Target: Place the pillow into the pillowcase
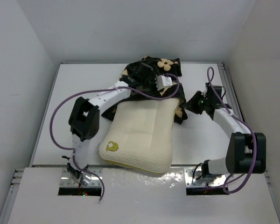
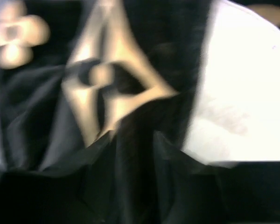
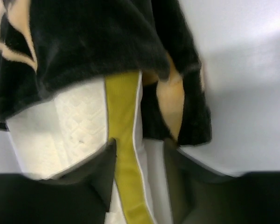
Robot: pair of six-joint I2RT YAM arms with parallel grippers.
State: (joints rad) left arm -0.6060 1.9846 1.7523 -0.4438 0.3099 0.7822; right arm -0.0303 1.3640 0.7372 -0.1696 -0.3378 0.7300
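Note:
The cream pillow (image 1: pixel 140 135), with its gold emblem (image 1: pixel 112 146), lies mid-table with its far end under the black flowered pillowcase (image 1: pixel 151 70). My left gripper (image 1: pixel 170 89) reaches over the pillowcase's near edge. In the blurred left wrist view it (image 2: pixel 130 135) looks slightly open over a fold of black pillowcase fabric (image 2: pixel 37 107), with the pillow (image 2: pixel 242 93) at right. My right gripper (image 1: pixel 187 106) is at the pillow's right far corner. In the right wrist view it (image 3: pixel 139 142) is slightly open over the pillow's edge (image 3: pixel 60 126) at the mustard band (image 3: pixel 123 116), just below the pillowcase hem (image 3: pixel 93 42).
The white table (image 1: pixel 74 93) has walls at the back and both sides. A raised rail (image 1: pixel 231 93) runs along its right edge. The left arm's purple cable (image 1: pixel 60 107) loops over the left part of the table.

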